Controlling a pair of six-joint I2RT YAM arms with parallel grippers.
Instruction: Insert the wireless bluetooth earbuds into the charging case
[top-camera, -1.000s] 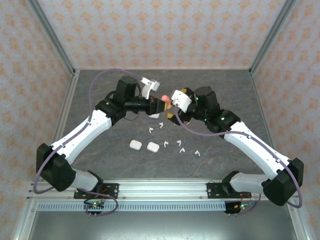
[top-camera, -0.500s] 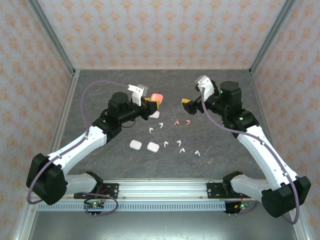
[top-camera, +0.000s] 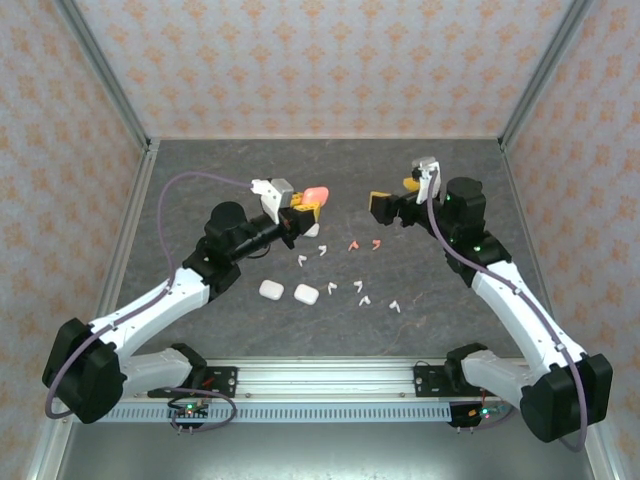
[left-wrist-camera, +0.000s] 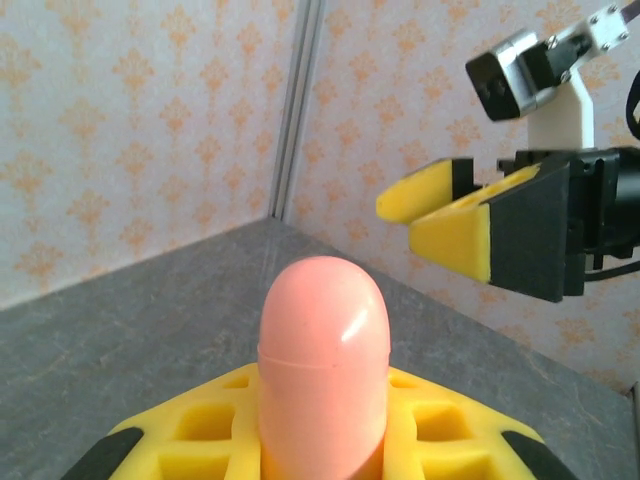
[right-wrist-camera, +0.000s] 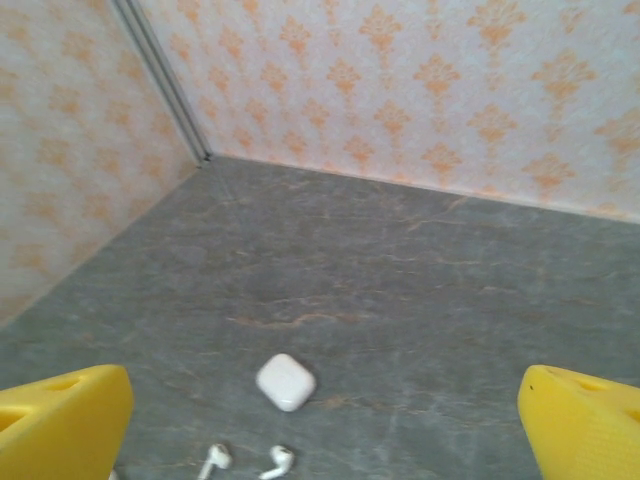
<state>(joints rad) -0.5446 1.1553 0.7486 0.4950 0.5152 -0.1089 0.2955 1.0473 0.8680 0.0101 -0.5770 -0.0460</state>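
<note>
Top external: raised left gripper (top-camera: 303, 206) clamps pink case (top-camera: 316, 192).

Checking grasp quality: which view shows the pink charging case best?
Left wrist: the pink charging case sits centre frame, close up, lid seam visible, upright in the left tool. Top external gives it as a small pink shape at that tool's tip.
</note>
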